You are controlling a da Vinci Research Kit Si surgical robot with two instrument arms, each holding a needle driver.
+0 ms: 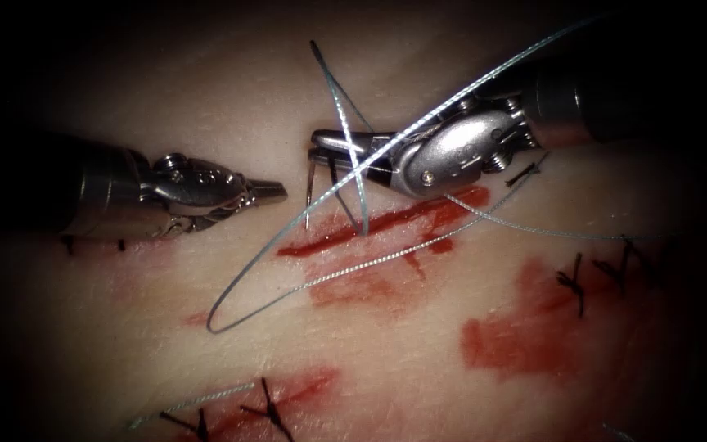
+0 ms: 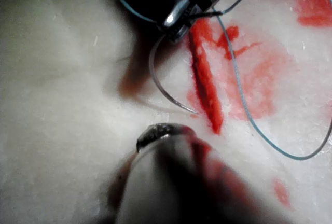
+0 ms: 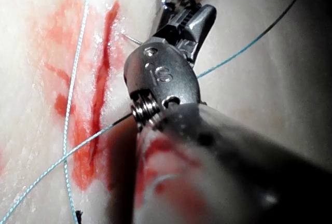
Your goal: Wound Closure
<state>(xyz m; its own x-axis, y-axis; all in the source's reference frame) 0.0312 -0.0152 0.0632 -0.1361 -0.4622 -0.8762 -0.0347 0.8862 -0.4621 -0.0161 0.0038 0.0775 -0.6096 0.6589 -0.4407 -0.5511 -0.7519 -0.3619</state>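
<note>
Surgical practice bench, pale pork tissue (image 1: 165, 360) with cut (image 1: 386, 223), dark stitches (image 1: 265, 408), thread (image 1: 345, 274)

There were two grippers: the left gripper (image 1: 276, 192) and the right gripper (image 1: 321, 146). One curved needle (image 1: 311, 190) was present, with one long thread (image 1: 304, 214). The tissue (image 1: 419, 344) bore one open cut (image 1: 378, 225). About six dark stitches (image 1: 576, 282) could be counted, and several patches of red fluid (image 1: 525, 331).
</note>
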